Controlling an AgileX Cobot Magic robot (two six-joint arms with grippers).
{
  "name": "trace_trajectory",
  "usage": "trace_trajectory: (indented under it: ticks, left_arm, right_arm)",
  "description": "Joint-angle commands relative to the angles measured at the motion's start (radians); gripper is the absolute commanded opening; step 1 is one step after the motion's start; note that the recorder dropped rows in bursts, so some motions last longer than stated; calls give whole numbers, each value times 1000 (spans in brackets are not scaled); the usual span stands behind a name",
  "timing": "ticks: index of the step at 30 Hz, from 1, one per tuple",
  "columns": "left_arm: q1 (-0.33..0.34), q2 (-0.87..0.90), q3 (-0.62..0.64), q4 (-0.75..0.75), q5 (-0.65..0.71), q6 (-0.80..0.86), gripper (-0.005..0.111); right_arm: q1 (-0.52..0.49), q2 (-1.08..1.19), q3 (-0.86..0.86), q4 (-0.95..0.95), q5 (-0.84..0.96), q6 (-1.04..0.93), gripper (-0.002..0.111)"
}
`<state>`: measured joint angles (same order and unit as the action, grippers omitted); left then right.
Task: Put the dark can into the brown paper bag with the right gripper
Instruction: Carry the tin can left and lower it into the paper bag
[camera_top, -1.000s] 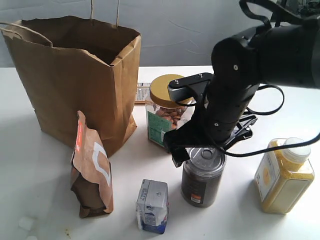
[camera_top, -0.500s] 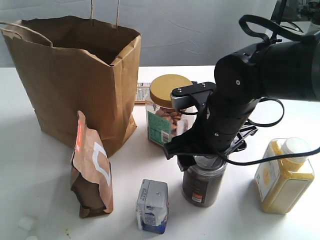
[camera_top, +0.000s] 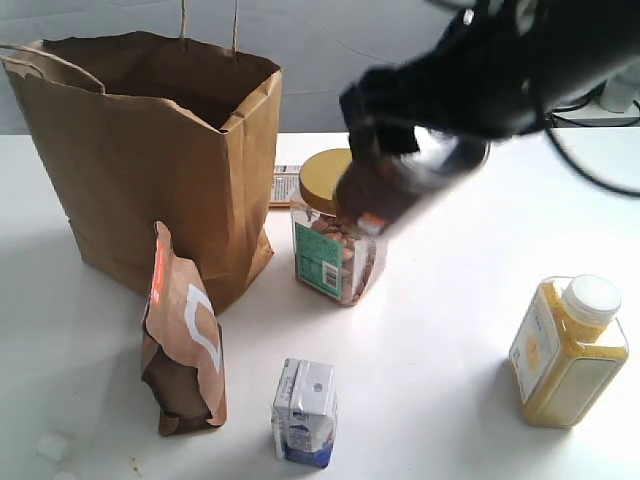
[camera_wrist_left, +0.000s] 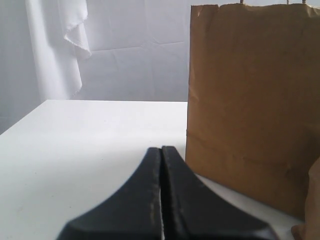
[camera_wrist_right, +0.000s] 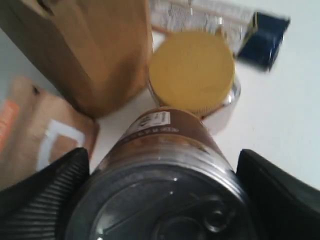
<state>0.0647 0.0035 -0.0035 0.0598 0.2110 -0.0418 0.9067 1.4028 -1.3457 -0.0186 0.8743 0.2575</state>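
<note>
Desk (camera_top: 450, 330) carries the brown paper bag (camera_top: 150, 150) at left, upright and open. Beside it, above the nut jar (camera_top: 335, 250), the blurred right gripper (camera_wrist_right: 162, 200) has its jaws clamped on the dark can (camera_top: 385, 190), tilted and clear of the desk. The left gripper (camera_wrist_left: 161, 195) has its jaws pressed together.

Tabletop (camera_top: 455, 300): paper bag (camera_top: 150, 170) at rear left; pouch (camera_top: 185, 350) just before it; carton (camera_top: 305, 410) front centre; nut jar (camera_top: 335, 250) just right of the bag; can (camera_top: 395, 185) aloft above that jar; grain bottle (camera_top: 570, 350) far right.
</note>
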Motion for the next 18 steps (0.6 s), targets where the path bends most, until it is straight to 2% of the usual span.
trace_trajectory:
  ticks: [1, 9, 18]
  left_arm:
    - [-6, -3, 4, 3, -5, -4, 0]
    - [-6, -3, 4, 3, -5, -4, 0]
    - [-6, -3, 4, 3, -5, -4, 0]
  right_arm:
    - [0, -37, -153, 30, -75, -34, 0]
    - [0, 53, -298, 107, -295, -110, 0]
    - [0, 284, -417, 257, -460, -275, 0]
